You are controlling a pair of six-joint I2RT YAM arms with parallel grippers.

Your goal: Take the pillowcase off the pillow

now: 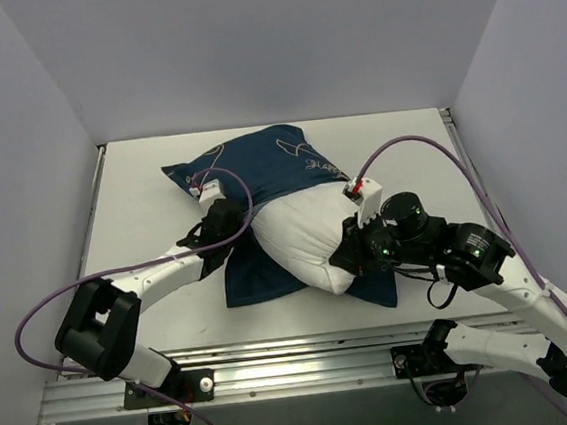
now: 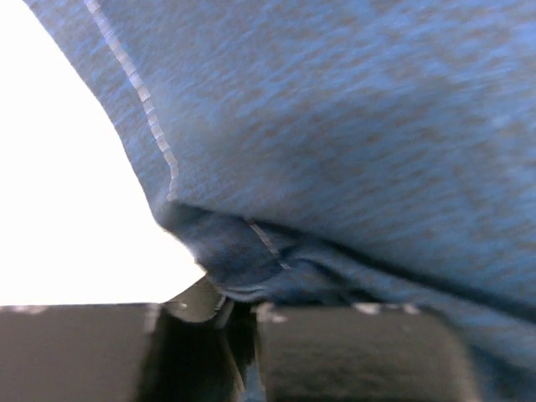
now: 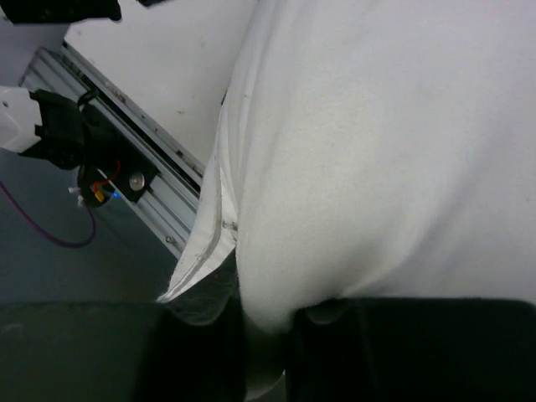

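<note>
White walls box in a pale bench [image 1: 143,211], and at its middle lies the pillowcase [image 1: 264,164], navy with thin cream line drawings, covering the far part of the pillow [image 1: 301,241]. The pillow's near part bulges out bare and white toward the arm bases, with flat corners of navy cloth showing beneath it at near left and near right. The left jaws are clenched on a fold of the pillowcase at its left side, just beside the bare pillow. The left wrist view shows blue cloth with a pale stitched line drawn down into the narrow slit between the dark left fingers [image 2: 360,360]. The right jaws are clenched on the pillow's near right end, where the right wrist view shows white fabric and a seam pinched between the dark right fingers [image 3: 419,352]. The left arm [image 1: 158,270] reaches in from the left and the right arm [image 1: 473,249] from the right, each trailing a purple cable [image 1: 428,143]. An aluminium rail [image 1: 307,356] runs along the bench's near edge.
</note>
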